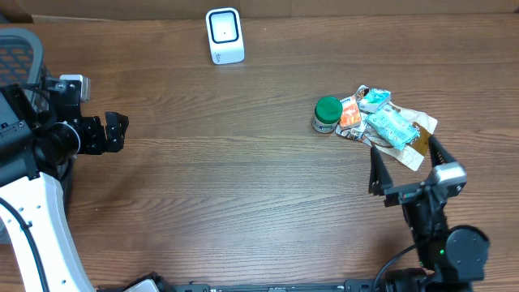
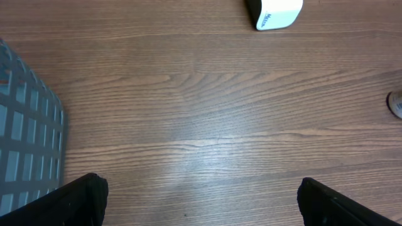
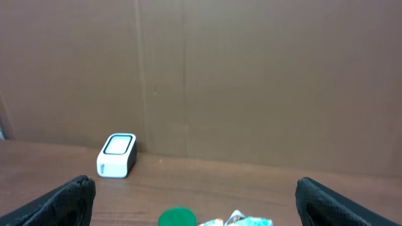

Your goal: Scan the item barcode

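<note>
My right claw (image 1: 401,148) hangs wide open beside the crinkly teal-and-orange snack packets (image 1: 388,123). They look light, limp, slippery; I'd pinch a sealed edge.

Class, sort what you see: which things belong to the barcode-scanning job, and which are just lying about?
For the job: white scanner; green-lidded jar; pile of packets. The jar and packets are possible items to scan.
Just lying about: grey mesh object at far left; brown cardboard wall behind.
</note>
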